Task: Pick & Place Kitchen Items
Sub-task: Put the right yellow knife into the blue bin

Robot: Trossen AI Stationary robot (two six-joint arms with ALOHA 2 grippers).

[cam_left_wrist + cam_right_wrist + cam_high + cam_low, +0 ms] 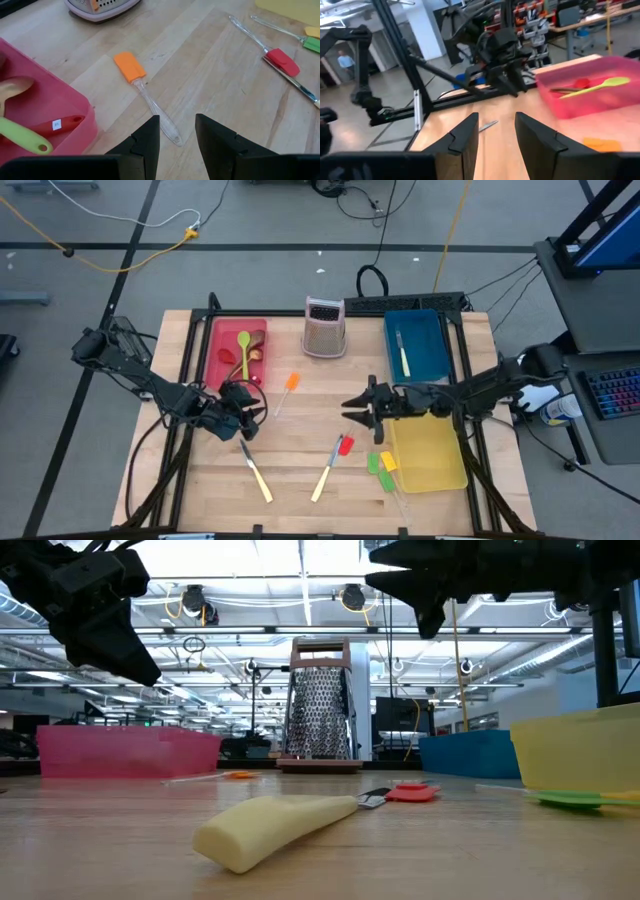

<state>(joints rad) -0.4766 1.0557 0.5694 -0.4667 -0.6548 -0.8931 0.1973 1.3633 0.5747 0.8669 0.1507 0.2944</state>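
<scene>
My left gripper [250, 402] [177, 120] hangs open above the table by the near corner of the red tray [215, 345], with nothing between its fingers. The orange-headed spatula [290, 384] [131, 66] lies flat just beyond it, its clear handle [160, 112] ending near the fingertips. My right gripper [352, 408] [496, 120] is open and empty, held level over the table's middle and pointing toward the left edge. A green spoon [244, 348] and a red spoon [65, 123] lie in the red tray. Two cream-handled knives [256, 471] [324, 474] and a red spatula [346, 444] lie near the front.
The metal grater [325, 327] stands at the far middle. The blue tray [432, 348] holds a cream-handled knife [403, 355]. The yellow tray [430, 455] sits at the near right, with green [376, 464] and yellow [389, 463] spatulas beside its left wall.
</scene>
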